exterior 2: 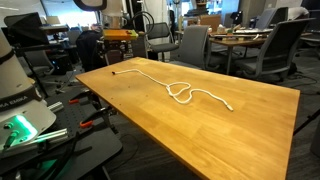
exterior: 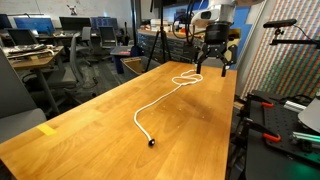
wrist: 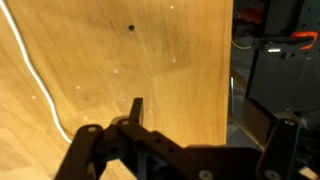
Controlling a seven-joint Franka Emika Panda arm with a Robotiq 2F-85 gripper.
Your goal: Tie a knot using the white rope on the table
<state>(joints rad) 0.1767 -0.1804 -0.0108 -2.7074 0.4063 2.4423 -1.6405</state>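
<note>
Long wooden table (exterior: 90, 130) in an open office, with desk chairs (exterior 2: 190, 45) behind. White rope (exterior 2: 205, 93) lies slack along the tabletop, with one loose loop toward the far end. Gripper (exterior: 213, 68) hangs over the robot's side of the table, fingers apart and holding nothing.

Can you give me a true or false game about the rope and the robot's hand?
1. The rope is white. True.
2. The gripper is holding the rope. False: it is open, with nothing between its jaws.
3. The rope lies on a wooden table. True.
4. The rope lies perfectly straight. False: it bends and curls into a loop.
</note>
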